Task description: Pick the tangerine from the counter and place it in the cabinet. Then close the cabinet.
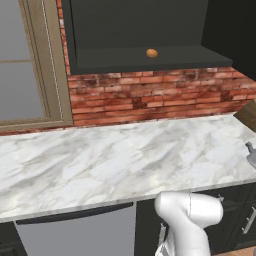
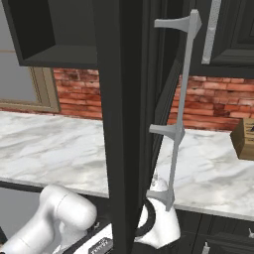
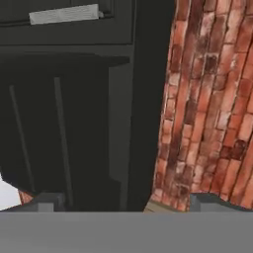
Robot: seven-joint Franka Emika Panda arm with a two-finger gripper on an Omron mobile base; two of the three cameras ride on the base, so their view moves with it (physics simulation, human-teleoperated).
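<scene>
The tangerine sits on the dark shelf of the open cabinet, near the shelf's middle, apart from my arm. The cabinet door stands swung out, seen edge-on in the right base view, with its long grey handle facing right. My arm's wrist is low, just behind the door's bottom edge. In the hand view my gripper is open, its fingertips far apart with nothing between them. It faces a dark door panel beside the brick wall. The counter stretches below.
A tan-framed window is at the left. A wooden knife block stands on the counter's right end, with my gripper's grey finger near it in the left base view. A grey appliance front and dark lower cabinets sit under the counter.
</scene>
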